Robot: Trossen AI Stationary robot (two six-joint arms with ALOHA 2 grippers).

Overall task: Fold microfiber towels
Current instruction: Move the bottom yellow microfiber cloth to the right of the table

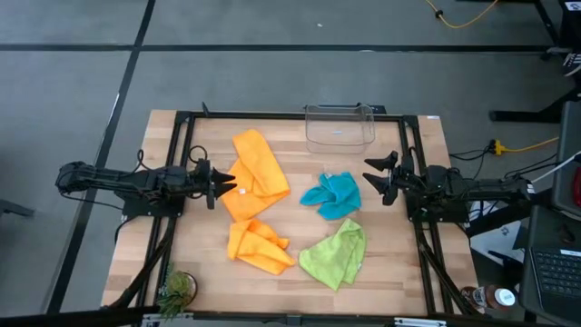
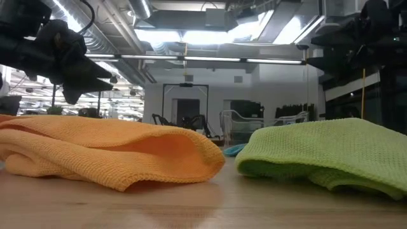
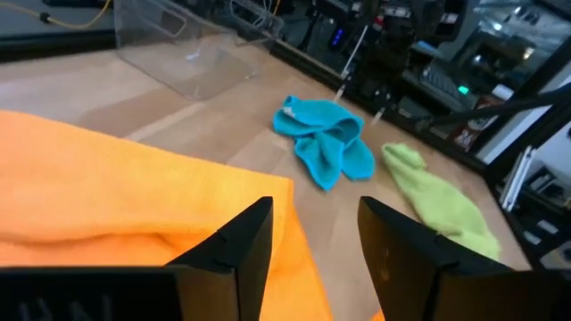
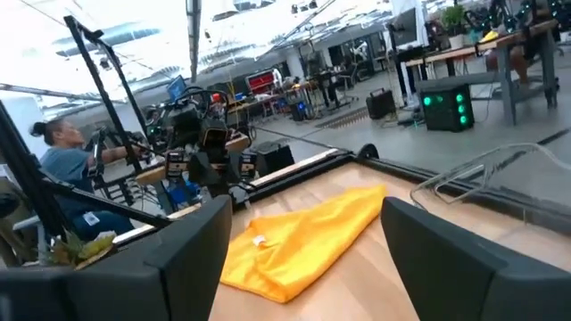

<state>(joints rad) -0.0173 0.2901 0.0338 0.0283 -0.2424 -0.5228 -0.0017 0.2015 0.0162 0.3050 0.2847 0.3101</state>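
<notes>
Two orange towels lie on the wooden table: a long one (image 1: 257,173) toward the far left and a crumpled one (image 1: 258,246) nearer the front. A teal-blue towel (image 1: 334,193) lies crumpled at the right, a lime green towel (image 1: 337,254) in front of it. My left gripper (image 1: 221,184) hovers open at the long orange towel's left edge, above the cloth (image 3: 134,205). My right gripper (image 1: 374,177) stands open just right of the teal towel, fingers level and pointing left. Neither holds anything.
A clear plastic bin (image 1: 340,127) stands at the table's far edge, right of middle. A small green plant (image 1: 175,291) sits at the near left corner. Black frame rails (image 1: 182,136) run along the table's sides. A person (image 4: 62,160) sits beyond the table's left side.
</notes>
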